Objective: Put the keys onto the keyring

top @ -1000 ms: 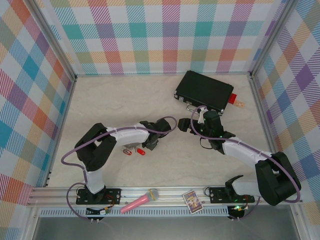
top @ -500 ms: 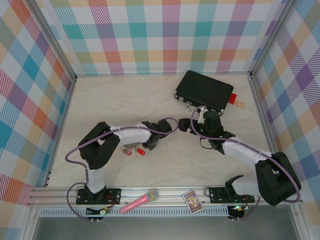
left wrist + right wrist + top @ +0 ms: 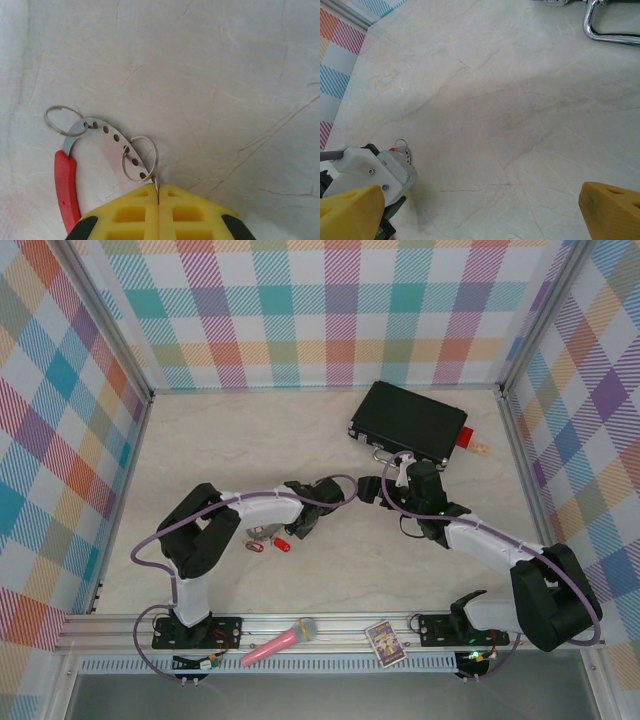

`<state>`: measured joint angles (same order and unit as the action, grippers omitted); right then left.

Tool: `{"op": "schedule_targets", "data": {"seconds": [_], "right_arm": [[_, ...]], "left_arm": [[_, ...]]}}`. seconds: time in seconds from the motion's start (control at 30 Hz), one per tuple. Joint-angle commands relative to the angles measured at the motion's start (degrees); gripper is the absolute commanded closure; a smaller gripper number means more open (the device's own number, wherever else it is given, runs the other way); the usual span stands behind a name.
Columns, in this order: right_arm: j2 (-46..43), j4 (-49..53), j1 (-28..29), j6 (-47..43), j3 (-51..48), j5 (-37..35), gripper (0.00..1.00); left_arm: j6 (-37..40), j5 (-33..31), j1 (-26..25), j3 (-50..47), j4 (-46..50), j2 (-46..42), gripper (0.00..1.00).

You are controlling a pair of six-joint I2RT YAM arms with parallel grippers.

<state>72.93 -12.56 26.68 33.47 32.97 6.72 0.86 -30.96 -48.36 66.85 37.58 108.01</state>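
The keyring (image 3: 107, 145) lies on the table: a grey perforated metal arc with a red arc (image 3: 65, 185) on its left side. One small metal loop (image 3: 62, 120) hangs at the arc's far end. A second small loop (image 3: 141, 157) sits on the strip, and my left gripper (image 3: 158, 192) is shut on that loop's edge. Two red key tags (image 3: 257, 544) (image 3: 282, 543) lie left of the left gripper (image 3: 293, 529). My right gripper (image 3: 480, 212) is open above bare table, to the right of the left one (image 3: 368, 490).
A black case (image 3: 410, 420) lies at the back right, its chrome handle (image 3: 610, 30) facing the arms. A red block with a beige bit (image 3: 470, 442) sits beside it. On the front rail are a pink microphone (image 3: 280, 642) and a small card (image 3: 383, 643).
The left gripper has stayed almost in place and closed from partly open to shut. The right arm has stayed still.
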Motion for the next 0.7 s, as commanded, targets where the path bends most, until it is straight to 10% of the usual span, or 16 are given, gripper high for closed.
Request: {"op": "schedule_targets", "data": {"seconds": [0.0,0.67], "right_arm": [[-0.62,-0.80,0.39,0.34,-0.23,0.84,0.01],[-2.56,-4.66,0.39,0.21,-2.02,3.12,0.01]], "left_arm": [[-0.72,0.23,-0.56,2.75,3.68,-3.35,0.99],[-0.98,15.45,-0.18,10.00,-4.10,-19.77,1.00]]}}
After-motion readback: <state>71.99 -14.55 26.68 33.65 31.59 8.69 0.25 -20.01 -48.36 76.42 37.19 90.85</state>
